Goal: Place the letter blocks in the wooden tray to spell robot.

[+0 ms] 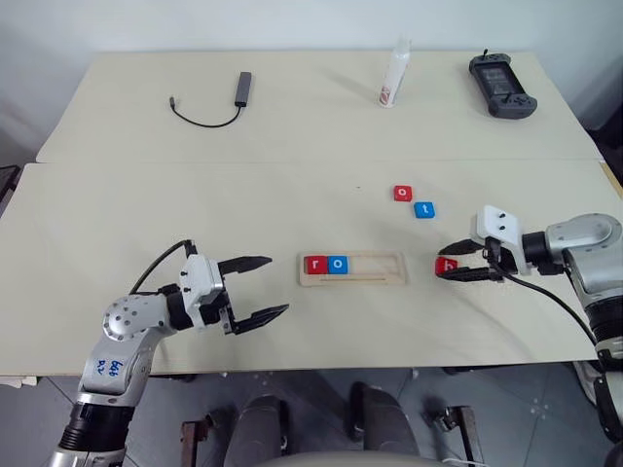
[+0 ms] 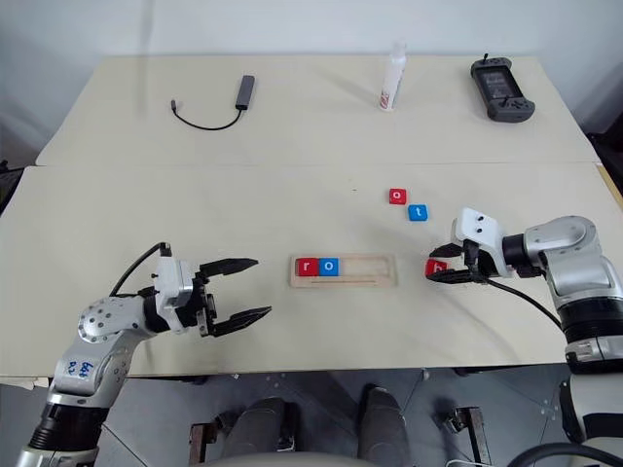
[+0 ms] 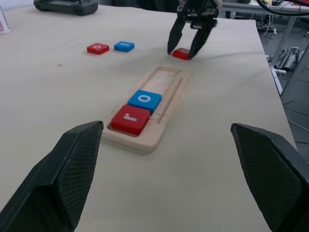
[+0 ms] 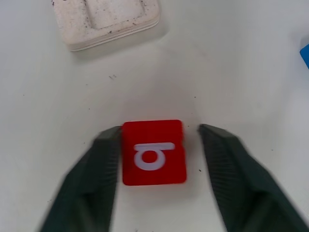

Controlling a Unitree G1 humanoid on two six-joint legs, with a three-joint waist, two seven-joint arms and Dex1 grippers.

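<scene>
The wooden tray (image 1: pixel 375 277) lies at the table's middle front, with a red "r" block (image 1: pixel 314 264) and a blue "o" block (image 1: pixel 337 264) at its left end. A red "o" block (image 1: pixel 403 193) and a blue "t" block (image 1: pixel 423 209) lie loose behind it to the right. Just right of the tray lies a red block (image 4: pixel 154 152) flat on the table. My right gripper (image 1: pixel 443 264) straddles it, open, with one finger (image 4: pixel 96 174) against its side and a small gap at the other. My left gripper (image 1: pixel 278 284) hovers open and empty left of the tray.
At the table's far side are a black cable with a hub (image 1: pixel 241 89), a white bottle (image 1: pixel 393 76) and a black controller (image 1: pixel 501 85). A seam (image 1: pixel 195 162) runs across the table between them and the blocks.
</scene>
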